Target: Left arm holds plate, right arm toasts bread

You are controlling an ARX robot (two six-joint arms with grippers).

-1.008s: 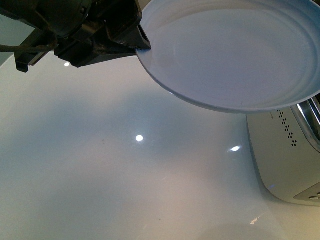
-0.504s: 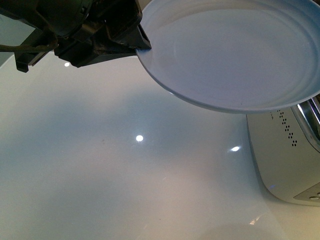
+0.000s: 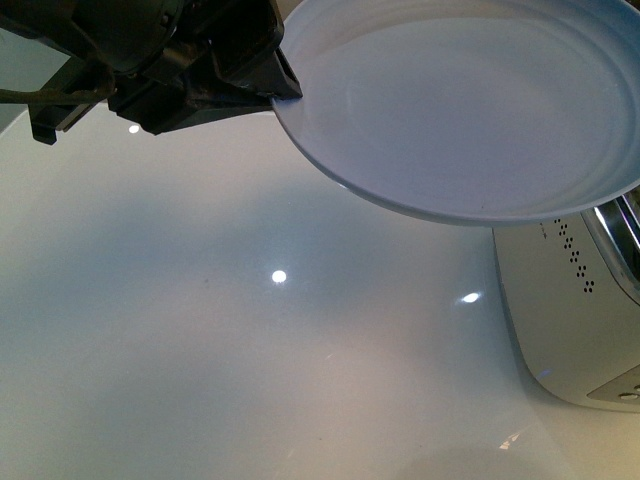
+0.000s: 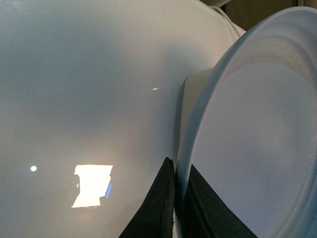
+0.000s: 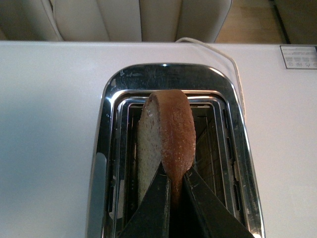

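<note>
While our left gripper is closed on the rim of the empty plate, held in the air near the toaster, only the right wrist view shows our right gripper pinching the bread over the slot, where a skewed slice may, we think, jam against the chrome.

No visible change, nothing moved (front view)
</note>
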